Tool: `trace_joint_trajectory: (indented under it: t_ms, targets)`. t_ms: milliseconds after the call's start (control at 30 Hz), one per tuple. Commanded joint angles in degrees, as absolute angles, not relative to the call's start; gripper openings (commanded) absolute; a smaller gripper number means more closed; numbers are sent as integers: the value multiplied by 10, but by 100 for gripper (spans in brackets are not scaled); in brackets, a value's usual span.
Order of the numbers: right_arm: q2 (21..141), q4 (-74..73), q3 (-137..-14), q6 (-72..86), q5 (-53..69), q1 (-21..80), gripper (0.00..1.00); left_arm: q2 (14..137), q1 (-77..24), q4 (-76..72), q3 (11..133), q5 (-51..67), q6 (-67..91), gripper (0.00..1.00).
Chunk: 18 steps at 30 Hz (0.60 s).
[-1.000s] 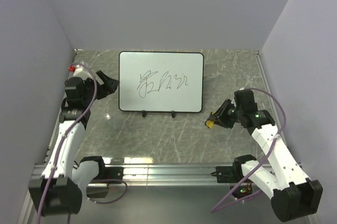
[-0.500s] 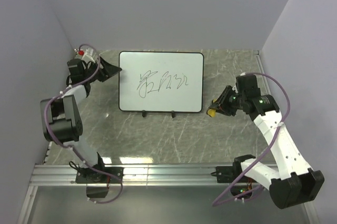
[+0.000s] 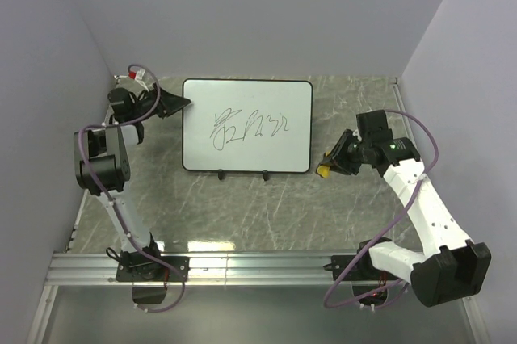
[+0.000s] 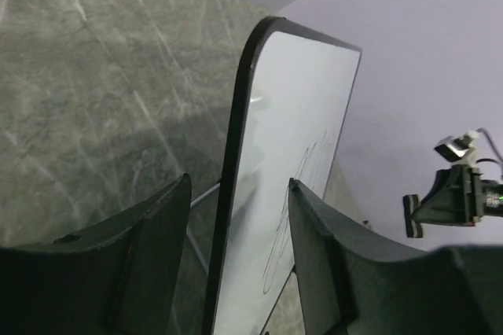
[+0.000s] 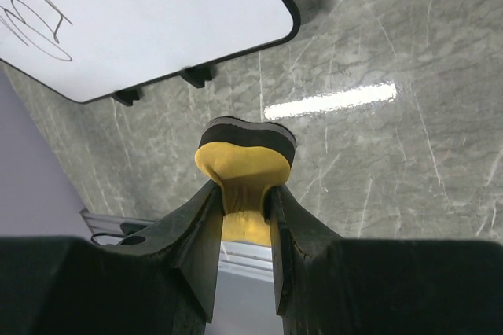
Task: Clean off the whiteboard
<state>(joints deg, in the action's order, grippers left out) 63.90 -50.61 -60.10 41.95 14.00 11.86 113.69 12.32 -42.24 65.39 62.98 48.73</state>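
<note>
The whiteboard (image 3: 246, 98) stands mid-table with dark scribbles (image 3: 249, 126) and two black feet on its near edge. My left gripper (image 3: 179, 103) is open at the board's upper left edge. In the left wrist view (image 4: 236, 193) its two fingers stand on either side of the board's black frame (image 4: 229, 193) without pinching it. My right gripper (image 3: 329, 165) is shut on the yellow eraser (image 3: 323, 171), just right of the board's near right corner. In the right wrist view (image 5: 244, 189) the eraser (image 5: 245, 150) shows its black felt face ahead, and the board (image 5: 141, 12) lies beyond it.
The grey marble table (image 3: 355, 102) is boxed in by pale walls at the back and both sides. An aluminium rail (image 3: 242, 263) with the arm bases runs along the near edge. The right arm also shows far off in the left wrist view (image 4: 452, 193).
My left arm has swung to the far left corner, and its gripper has come up to the board's left edge. My right gripper has carried the eraser slightly up and toward the board.
</note>
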Motion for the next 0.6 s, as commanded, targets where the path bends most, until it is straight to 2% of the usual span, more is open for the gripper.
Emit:
trace_joint_trajectory:
  t_ms: [0,167,500,567]
  targets:
    - [642,-484,-635,407,137,123,0,1167,116,-615,668,674,614,57]
    - [656,-490,-654,389,144,122,0,1212,91,-756,678,683,724,47]
    - [708,-474,-714,374,157,134,0,1172,69,-763,588,664,697,39]
    - [718,-468,-729,374,156,140,0,1164,68,-766,561,665,691,34]
